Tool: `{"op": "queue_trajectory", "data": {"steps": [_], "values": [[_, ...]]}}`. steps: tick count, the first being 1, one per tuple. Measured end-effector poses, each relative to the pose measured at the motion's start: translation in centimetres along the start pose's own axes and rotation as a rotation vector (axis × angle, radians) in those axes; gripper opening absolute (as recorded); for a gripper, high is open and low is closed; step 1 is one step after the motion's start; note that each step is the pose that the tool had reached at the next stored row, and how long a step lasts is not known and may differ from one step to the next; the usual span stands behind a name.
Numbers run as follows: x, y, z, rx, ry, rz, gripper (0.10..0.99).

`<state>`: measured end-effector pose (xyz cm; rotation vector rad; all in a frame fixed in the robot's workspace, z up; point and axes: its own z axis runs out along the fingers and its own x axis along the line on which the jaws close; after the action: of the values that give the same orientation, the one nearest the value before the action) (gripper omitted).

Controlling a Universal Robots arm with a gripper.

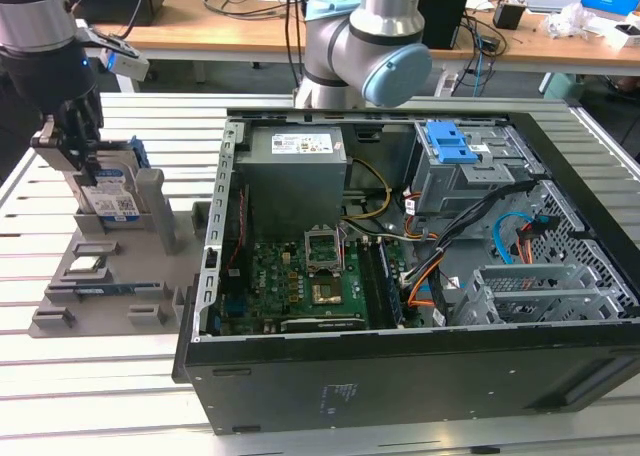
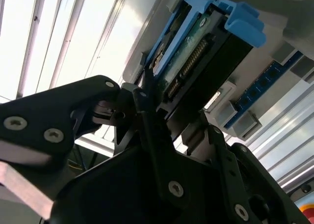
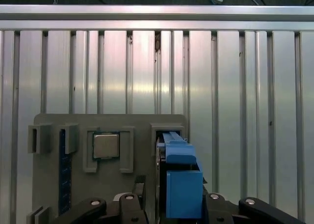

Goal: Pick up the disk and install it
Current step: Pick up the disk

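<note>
The disk (image 1: 112, 194), a silver-grey drive with a blue-and-white label in a bright blue carrier, stands on edge in a slot of the grey holder tray (image 1: 110, 306) on the exterior view's left. My gripper (image 1: 86, 166) is down over the disk's top end. In the second wrist view the disk's (image 2: 196, 62) connector end lies right in front of the gripper (image 2: 174, 113). In the first wrist view the blue carrier (image 3: 179, 184) rises between the black linkages of the gripper (image 3: 171, 209).
The open computer case (image 1: 400, 376) lies on the exterior view's right, with a grey drive cage and its blue latch (image 1: 450, 141) at the back. On the tray sit a processor chip (image 3: 106, 145) and a memory stick (image 3: 62, 170). The arm's base (image 1: 360, 46) stands behind the case.
</note>
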<state>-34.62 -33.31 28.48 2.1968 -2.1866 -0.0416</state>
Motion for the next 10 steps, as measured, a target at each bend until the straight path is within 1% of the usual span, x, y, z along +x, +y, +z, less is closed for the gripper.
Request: {"op": "queue_trajectory", "data": {"steps": [3,6,10], "values": [[0.00,-0.02,0.01,0.000,-0.0007,-0.005,0.478],[-0.39,-0.24,0.02,0.000,0.0002,-0.023,0.478],[-0.55,-0.21,0.05,0.000,0.0004,-0.026,0.478]]}}
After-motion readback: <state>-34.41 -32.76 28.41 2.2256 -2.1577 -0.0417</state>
